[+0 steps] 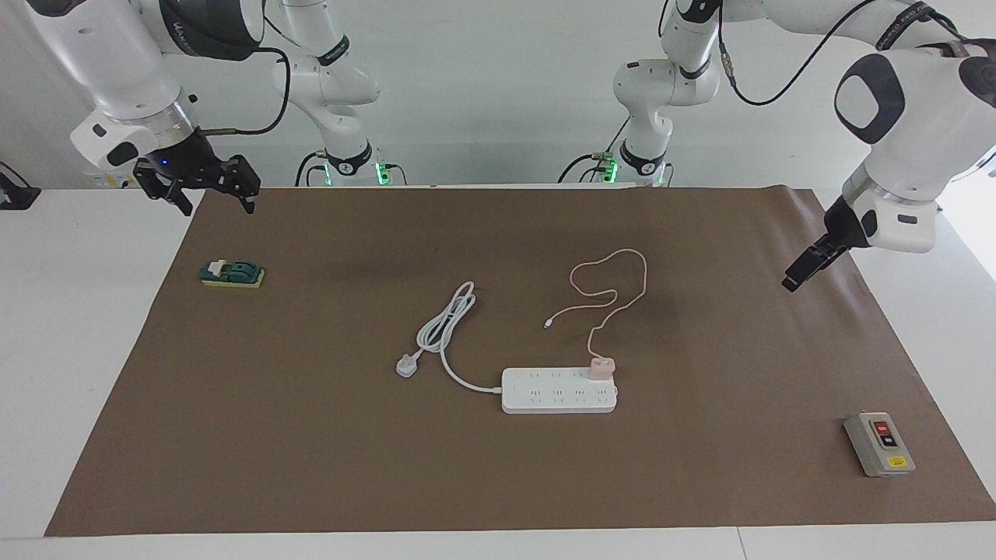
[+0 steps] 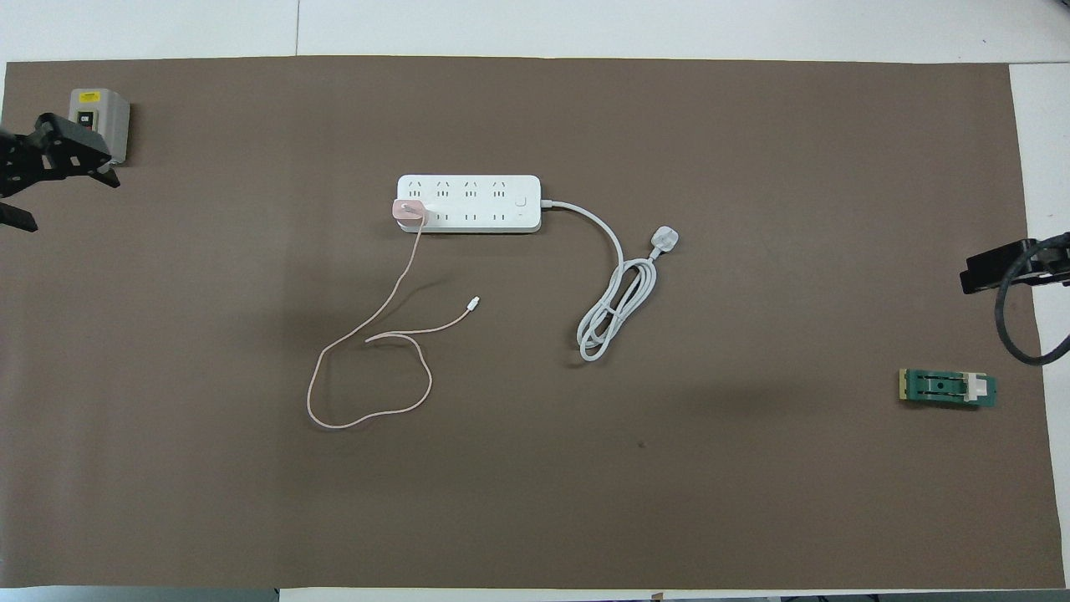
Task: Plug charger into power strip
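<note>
The charger sits on the power strip at its left-arm end, a light, hard little cube best pinched by its flat sides, not its limp cable, while left gripper and right gripper hang spread and empty over the mat's edges.

Two high views, facing and overhead, share the brown mat.
</note>
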Controlling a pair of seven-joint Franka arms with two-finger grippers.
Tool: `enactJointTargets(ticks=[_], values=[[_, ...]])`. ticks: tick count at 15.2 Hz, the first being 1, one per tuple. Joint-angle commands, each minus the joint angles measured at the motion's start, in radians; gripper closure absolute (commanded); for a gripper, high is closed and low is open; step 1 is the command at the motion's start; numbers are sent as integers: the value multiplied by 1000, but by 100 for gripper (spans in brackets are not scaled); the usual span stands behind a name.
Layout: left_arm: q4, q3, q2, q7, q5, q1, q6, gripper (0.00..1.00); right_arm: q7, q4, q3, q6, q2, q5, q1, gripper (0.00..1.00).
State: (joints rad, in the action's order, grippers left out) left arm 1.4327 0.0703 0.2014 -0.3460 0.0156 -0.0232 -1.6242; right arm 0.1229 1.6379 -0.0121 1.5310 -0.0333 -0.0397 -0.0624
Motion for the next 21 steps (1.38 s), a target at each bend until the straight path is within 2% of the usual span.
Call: enactJointTargets(ticks=[1,3,7,9,12,15,21], values=[[129,-9,-135,162,-10,35,14,0,8,3,11,-5,-10,-5,-10,0],[155,-9,-186,162,-10,32,27,0,8,3,11,-5,-10,-5,-10,0],[140,-21,-191,148,-5,-1,33,0,8,3,11,-5,-10,-5,-10,0],[184,-24,-221,162,0,-12,52,0,8,5,11,-5,-10,-5,-10,0],[193,-30,-223,197,0,-63,50,0,8,5,11,-5,-10,-5,-10,0],[209,-29,-232,385,0,-72,67,0,6,6,11,-3,-10,-5,-10,0],[212,-29,-234,397,0,-72,79,0,4,13,11,0,-14,-5,3,0]])
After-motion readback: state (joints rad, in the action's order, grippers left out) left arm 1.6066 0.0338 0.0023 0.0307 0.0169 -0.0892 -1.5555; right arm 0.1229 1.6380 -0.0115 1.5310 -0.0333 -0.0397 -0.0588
